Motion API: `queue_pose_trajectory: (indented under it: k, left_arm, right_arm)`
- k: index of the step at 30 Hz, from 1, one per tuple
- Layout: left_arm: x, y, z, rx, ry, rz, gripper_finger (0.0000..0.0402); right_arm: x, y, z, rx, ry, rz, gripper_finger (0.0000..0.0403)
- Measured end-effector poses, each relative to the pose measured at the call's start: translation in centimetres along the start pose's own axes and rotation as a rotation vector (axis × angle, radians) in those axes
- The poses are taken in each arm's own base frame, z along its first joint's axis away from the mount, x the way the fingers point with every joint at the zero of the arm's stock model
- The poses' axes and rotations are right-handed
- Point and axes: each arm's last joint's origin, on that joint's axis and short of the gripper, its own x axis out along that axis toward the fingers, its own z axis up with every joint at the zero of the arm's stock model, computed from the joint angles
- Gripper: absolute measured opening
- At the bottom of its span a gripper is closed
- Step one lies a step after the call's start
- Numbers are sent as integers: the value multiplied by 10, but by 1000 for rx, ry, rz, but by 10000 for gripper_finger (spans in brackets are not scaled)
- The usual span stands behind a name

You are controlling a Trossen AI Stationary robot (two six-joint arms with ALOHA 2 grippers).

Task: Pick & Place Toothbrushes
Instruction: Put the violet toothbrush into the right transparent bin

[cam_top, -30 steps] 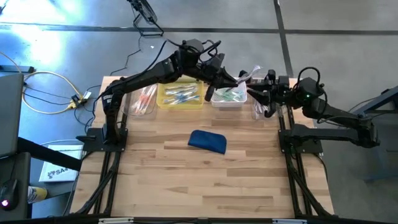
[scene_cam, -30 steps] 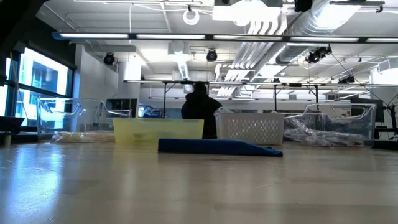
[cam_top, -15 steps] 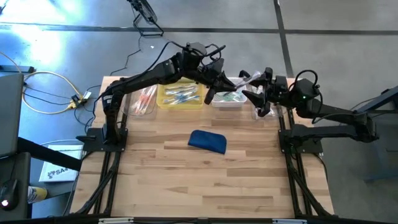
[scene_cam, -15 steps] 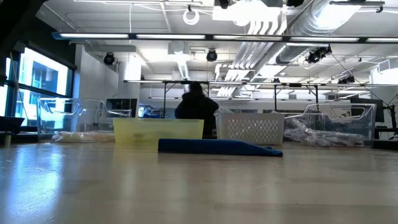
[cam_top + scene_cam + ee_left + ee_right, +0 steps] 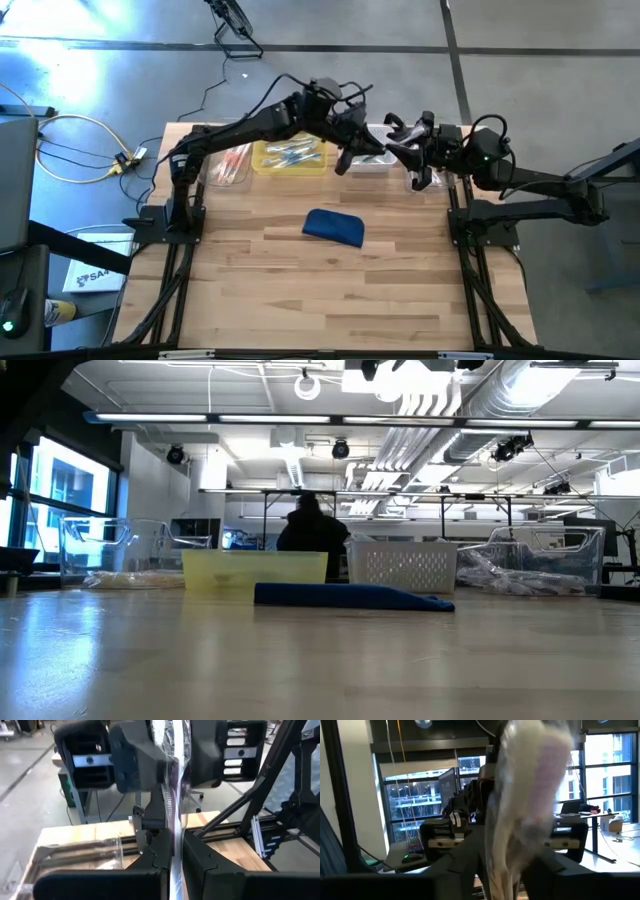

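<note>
High view: both grippers meet above the far row of bins, a wrapped toothbrush between them.

Along the table's far edge, left to right, stand a clear bin of pink-accented brushes, a yellow bin of blue and green ones, a white basket mostly hidden under the arms, and another clear bin at the far right. The left gripper is clamped on the toothbrush in its clear wrapper; the right gripper faces it with the wrapper's other end between its fingers, though I cannot tell whether they press it. A dark blue pouch lies nearer, mid-table. Low view: a person behind the bins.
</note>
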Motion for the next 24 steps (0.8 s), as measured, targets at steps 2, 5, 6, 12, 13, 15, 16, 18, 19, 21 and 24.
queue_pose_trajectory:
  k: [2, 5, 6, 12, 13, 15, 16, 18, 19, 21, 24]
  left_arm:
    - [-1, 0, 1, 14, -4, 0, 17]
    - [-1, 0, 1, 18, -7, 1, 17]
    - [-1, 0, 1, 18, -8, 2, 17]
    - [-1, 0, 2, 14, -9, 2, 17]
    - [-1, 0, 2, 16, -9, 2, 17]
    - [-1, 0, 2, 21, -9, 2, 17]
    - [-1, 0, 2, 24, -9, 3, 17]
    - [-1, 0, 2, 25, -9, 1, 18]
    - [-1, 0, 2, 27, -9, -1, 22]
    - [-1, 0, 2, 68, -9, -1, 34]
    - [-1, 0, 1, 125, -9, -4, 73]
  right_arm:
    - [0, 0, 0, 1, 0, 0, 91]
    - [0, 0, -1, 2, 7, 1, 45]
    - [0, 0, -1, 2, 8, 0, 31]
    - [0, 0, 0, -1, 7, -5, 19]
    - [0, 0, -1, -1, 6, -11, 17]
    - [0, 0, 0, -1, 6, -17, 14]
    - [0, -1, -1, -1, 6, -17, 14]
    - [0, -1, -1, -1, 6, -19, 14]
    - [0, -1, -1, 0, 6, -19, 14]
    - [0, -1, -1, 4, 6, -19, 14]
    - [0, -1, -1, 28, 12, -19, 14]
